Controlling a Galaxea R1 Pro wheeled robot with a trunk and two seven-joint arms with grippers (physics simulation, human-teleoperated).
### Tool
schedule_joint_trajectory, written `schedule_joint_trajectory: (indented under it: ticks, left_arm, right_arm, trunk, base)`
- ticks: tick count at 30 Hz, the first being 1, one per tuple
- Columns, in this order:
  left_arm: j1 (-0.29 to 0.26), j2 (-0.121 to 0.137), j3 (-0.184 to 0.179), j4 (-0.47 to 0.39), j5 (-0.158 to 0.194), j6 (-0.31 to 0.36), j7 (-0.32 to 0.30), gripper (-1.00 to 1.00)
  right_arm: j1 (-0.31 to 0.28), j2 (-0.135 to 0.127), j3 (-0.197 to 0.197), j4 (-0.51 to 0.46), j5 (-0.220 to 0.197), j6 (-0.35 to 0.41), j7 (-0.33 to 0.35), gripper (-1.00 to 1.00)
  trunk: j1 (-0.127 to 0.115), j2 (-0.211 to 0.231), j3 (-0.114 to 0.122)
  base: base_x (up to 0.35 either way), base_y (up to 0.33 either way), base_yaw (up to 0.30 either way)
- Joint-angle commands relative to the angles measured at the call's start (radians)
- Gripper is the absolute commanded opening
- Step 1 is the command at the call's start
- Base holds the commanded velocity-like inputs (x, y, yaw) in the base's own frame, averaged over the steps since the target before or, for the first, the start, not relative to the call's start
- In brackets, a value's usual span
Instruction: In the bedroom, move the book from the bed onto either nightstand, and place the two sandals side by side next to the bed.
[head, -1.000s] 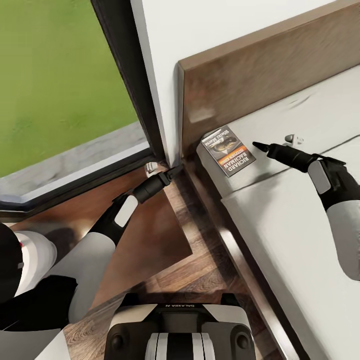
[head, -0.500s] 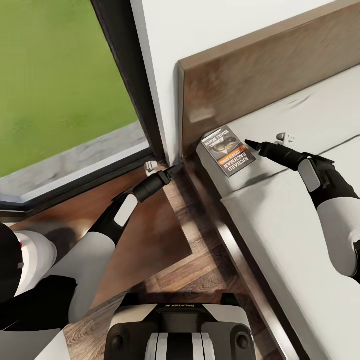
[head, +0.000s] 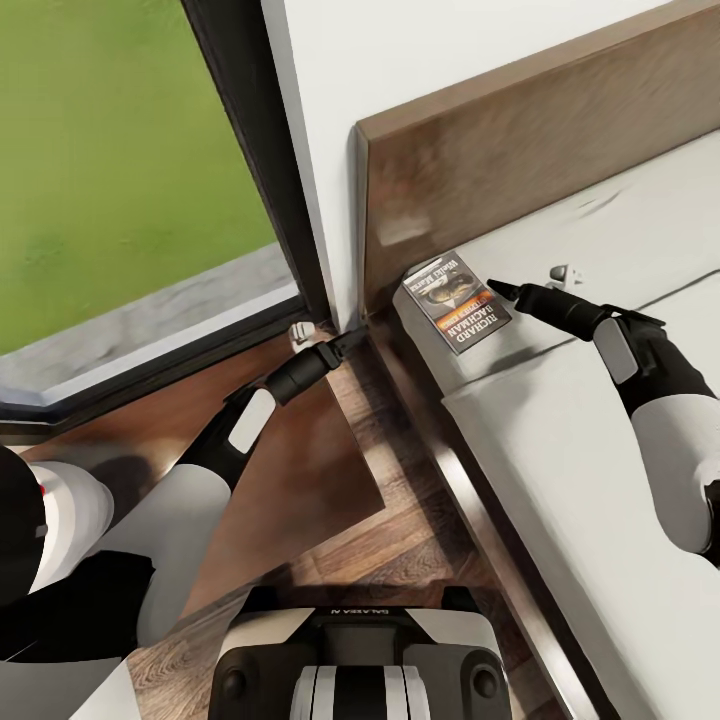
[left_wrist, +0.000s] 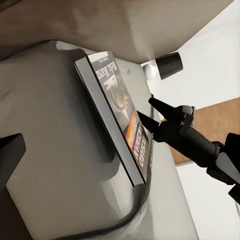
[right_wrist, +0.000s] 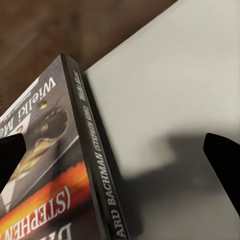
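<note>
Wood-plank floor (head: 400, 560) runs between the robot's base and the bed (head: 560, 470). Nightstand (head: 300, 470): flat dark-brown top, set against the bed's side below the window glass (head: 120, 170). Left gripper (head: 352, 340) hangs over the nightstand's far corner, just beside the bed frame; whether its fingers are apart or together, cannot tell. Right gripper (head: 498, 290) is over the mattress, fingers spread apart, one dark fingertip (right_wrist: 225, 155) seen over bare sheet, the other at the book's cover side. Book (head: 456, 300) lies flat, face up, at the mattress corner nearest the headboard (head: 520, 150); right gripper's tips just beside its spine edge, contact cannot be told. Beyond: white wall (head: 400, 50)
</note>
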Motion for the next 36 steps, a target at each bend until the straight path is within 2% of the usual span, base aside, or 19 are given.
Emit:
schedule_joint_trajectory:
  ticks: [1, 8, 10, 17, 25, 34, 36]
  left_arm:
    - [-0.001, 0.0, -0.002, 0.001, 0.011, 0.01, -0.001, 1.0]
    - [-0.001, 0.0, -0.002, 0.005, 0.012, 0.01, 0.0, 1.0]
    - [-0.001, 0.0, -0.002, 0.01, 0.012, 0.01, 0.005, 1.0]
    - [-0.001, 0.0, -0.002, 0.049, 0.014, 0.008, 0.012, 1.0]
    - [-0.001, 0.0, 0.0, 0.058, 0.011, 0.007, 0.07, 1.0]
    - [-0.001, 0.0, 0.004, 0.054, 0.018, 0.0, 0.065, 1.0]
    - [-0.001, 0.0, 0.004, 0.054, 0.03, 0.0, 0.065, 1.0]
  right_arm:
    - [0.0, 0.0, 0.003, 0.043, 0.002, 0.016, -0.001, 1.0]
    - [0.0, 0.001, 0.004, 0.041, 0.002, 0.015, -0.001, 1.0]
    - [0.0, 0.013, 0.004, 0.041, 0.003, 0.015, -0.001, 1.0]
    - [0.0, 0.019, 0.004, 0.041, 0.004, 0.015, -0.001, 1.0]
    - [0.0, 0.019, 0.004, 0.039, 0.005, 0.015, -0.001, 1.0]
    - [0.002, 0.02, 0.005, -0.032, 0.005, 0.015, -0.001, 1.0]
    - [0.002, 0.02, 0.005, -0.039, 0.005, 0.015, -0.001, 1.0]
  trunk:
    - [0.0, 0.0, 0.0]
    - [0.0, 0.0, 0.0]
    - [0.0, 0.0, 0.0]
    - [0.0, 0.0, 0.0]
    - [0.0, 0.0, 0.0]
    - [0.0, 0.0, 0.0]
    - [0.0, 0.0, 0.0]
  base:
    - [0.0, 0.0, 0.0]
    - [0.0, 0.0, 0.0]
    - [0.0, 0.0, 0.0]
    - [0.0, 0.0, 0.0]
    - [0.0, 0.0, 0.0]
    - [0.0, 0.0, 0.0]
    - [0.0, 0.0, 0.0]
